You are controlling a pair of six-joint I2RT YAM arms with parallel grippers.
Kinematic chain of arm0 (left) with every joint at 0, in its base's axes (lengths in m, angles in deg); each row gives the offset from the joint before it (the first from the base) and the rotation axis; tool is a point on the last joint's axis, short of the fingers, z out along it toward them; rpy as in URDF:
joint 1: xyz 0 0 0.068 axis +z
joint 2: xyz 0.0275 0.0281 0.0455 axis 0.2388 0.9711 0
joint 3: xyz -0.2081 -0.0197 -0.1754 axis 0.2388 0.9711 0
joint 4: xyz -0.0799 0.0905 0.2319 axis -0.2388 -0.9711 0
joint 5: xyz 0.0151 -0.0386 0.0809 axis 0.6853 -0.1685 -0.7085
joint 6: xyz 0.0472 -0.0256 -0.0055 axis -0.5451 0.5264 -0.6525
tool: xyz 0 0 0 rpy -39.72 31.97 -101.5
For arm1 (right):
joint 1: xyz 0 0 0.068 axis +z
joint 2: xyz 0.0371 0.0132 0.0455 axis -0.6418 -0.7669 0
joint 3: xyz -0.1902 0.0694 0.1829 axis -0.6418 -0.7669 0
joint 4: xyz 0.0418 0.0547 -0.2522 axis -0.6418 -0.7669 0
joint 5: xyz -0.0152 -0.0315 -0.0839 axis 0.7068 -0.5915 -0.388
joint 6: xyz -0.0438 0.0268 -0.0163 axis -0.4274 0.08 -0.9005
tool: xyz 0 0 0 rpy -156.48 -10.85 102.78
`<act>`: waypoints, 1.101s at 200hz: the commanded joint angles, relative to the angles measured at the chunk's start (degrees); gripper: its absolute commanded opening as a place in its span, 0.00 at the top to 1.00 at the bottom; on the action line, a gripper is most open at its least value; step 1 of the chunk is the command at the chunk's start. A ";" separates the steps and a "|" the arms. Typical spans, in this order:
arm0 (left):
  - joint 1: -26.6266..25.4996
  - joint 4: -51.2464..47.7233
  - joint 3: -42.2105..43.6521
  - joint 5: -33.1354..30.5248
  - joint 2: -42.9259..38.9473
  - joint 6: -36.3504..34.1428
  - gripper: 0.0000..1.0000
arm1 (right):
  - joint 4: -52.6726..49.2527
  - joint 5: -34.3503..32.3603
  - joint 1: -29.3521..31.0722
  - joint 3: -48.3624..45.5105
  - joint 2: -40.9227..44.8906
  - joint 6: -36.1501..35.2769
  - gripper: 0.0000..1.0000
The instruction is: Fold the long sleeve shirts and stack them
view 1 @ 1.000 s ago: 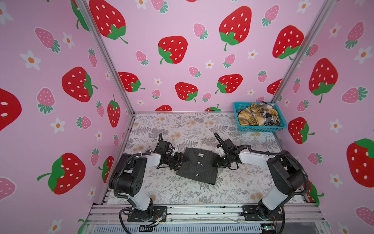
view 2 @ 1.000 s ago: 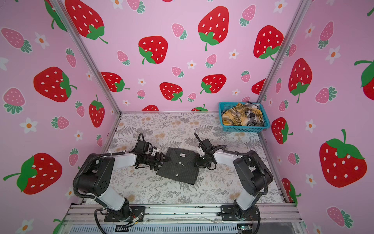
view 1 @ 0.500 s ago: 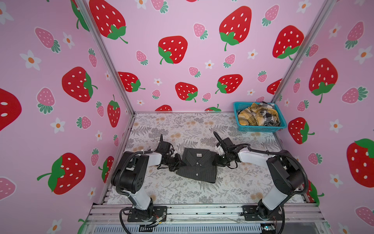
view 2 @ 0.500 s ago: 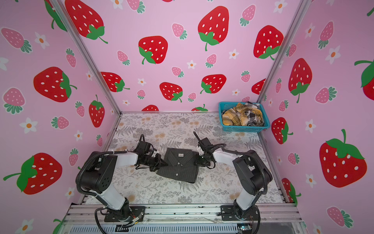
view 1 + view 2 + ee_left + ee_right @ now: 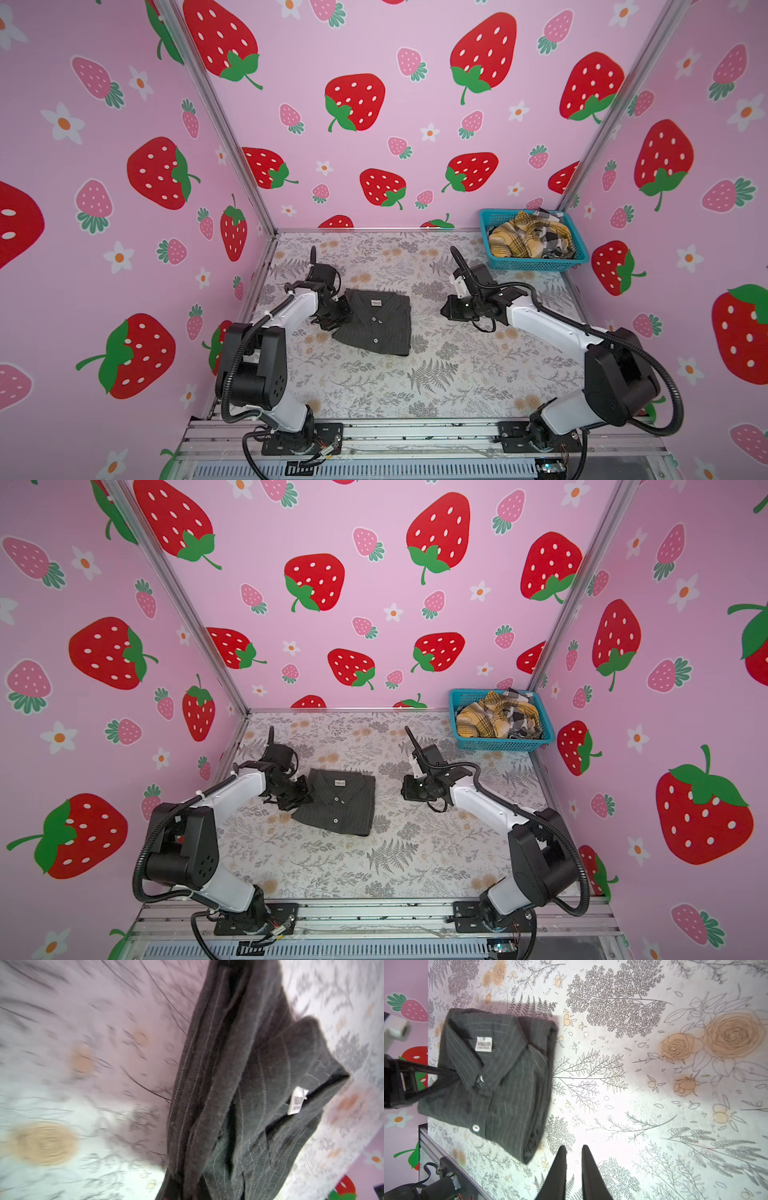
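Shirt: charcoal shirt [image 5: 376, 322] with thin pale pinstripes, folded into a rough rectangle, collar toward the back wall, lying left of centre on the tabletop [image 5: 436, 374].
Left tool: left tool [image 5: 337, 318] pinched tight on the shirt's left edge, beside the collar.
Right tool: right tool [image 5: 573, 1147] off to the shirt's right, apart from it, tips a narrow slit apart, empty.
Right wrist view only: printed white neck label [image 5: 483, 1044], pale buttons [image 5: 475, 1128] sharp.
Left wrist view only: blurred close-up of fuzzy stacked folds.
Top views only: mustard plaid shirt [image 5: 515, 243] and check shirt [image 5: 555, 237] crumpled in a teal mesh basket [image 5: 536, 264], back right corner.
Tabletop: fern-and-rose print.
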 commanded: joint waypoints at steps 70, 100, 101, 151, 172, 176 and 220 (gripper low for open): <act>16.93 -5.81 -19.85 -20.01 11.54 -17.47 1.00 | 6.93 2.83 -0.13 -8.62 5.54 0.38 0.83; 18.93 -7.54 -28.35 -25.68 20.03 -23.41 1.00 | 11.18 4.00 -0.06 -13.15 7.48 1.19 0.82; 18.98 -7.54 -28.52 -25.86 20.27 -23.59 1.00 | 11.36 4.12 -0.10 -13.36 7.51 1.24 0.82; 25.47 -6.04 -36.49 -26.25 28.31 -25.86 1.00 | 13.25 5.31 -0.04 -15.14 5.94 0.92 0.83; 26.01 -6.12 -40.68 -27.57 31.48 -28.03 1.00 | 11.97 5.38 0.00 -13.06 3.82 0.60 0.83; 26.13 -6.33 -41.55 -27.34 32.10 -28.21 1.00 | 11.75 5.47 -0.04 -12.68 3.43 0.68 0.83; 26.60 -7.34 -50.34 -25.45 38.86 -29.64 1.00 | 9.21 4.88 0.58 -9.59 1.65 1.14 0.83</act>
